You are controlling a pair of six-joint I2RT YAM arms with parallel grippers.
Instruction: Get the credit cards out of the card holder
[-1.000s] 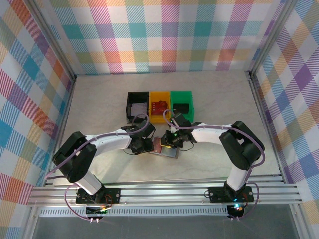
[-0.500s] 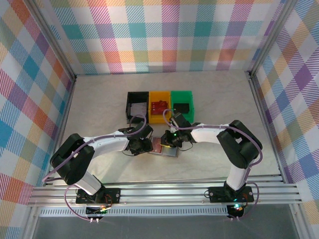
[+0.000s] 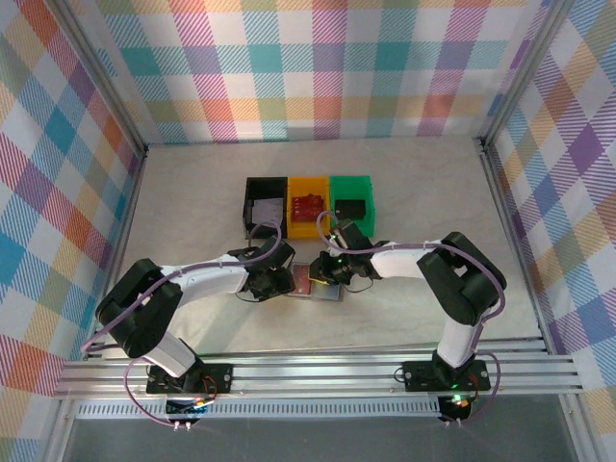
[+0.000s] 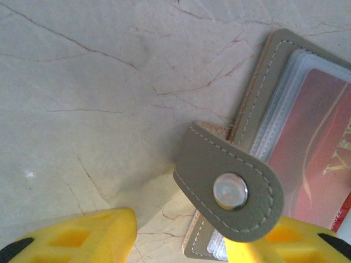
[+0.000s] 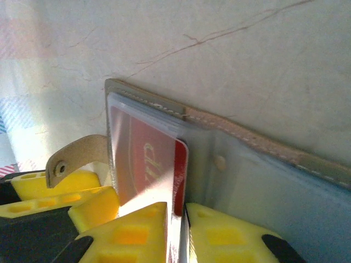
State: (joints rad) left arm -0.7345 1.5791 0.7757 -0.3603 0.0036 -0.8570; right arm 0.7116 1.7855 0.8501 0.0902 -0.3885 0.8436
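Note:
The grey card holder [image 3: 332, 295] lies open on the table between both grippers. Its snap tab [image 4: 230, 189] sticks out at the left edge. A red credit card [image 5: 145, 159] sits in the left panel's clear pocket, its right edge poking out. My right gripper [image 5: 178, 219] is shut on that exposed edge, over the holder's middle [image 3: 325, 274]. My left gripper [image 3: 281, 280] is at the holder's left edge, open, its jaws well apart [image 4: 181, 241]; one finger [image 4: 285, 244] lies under the tab on the holder. The right panel [image 5: 274, 186] looks grey-teal under plastic.
Behind the holder stand three small bins in a row: black [image 3: 248, 207], yellow [image 3: 309, 179] and green [image 3: 350, 178], each with something inside. Bare marbled table [image 3: 192, 192] lies left, right and behind. Checked walls close in the sides.
The right jaws have narrowed onto the red card's edge. Both arms have shifted only slightly, and the holder stays where it was.

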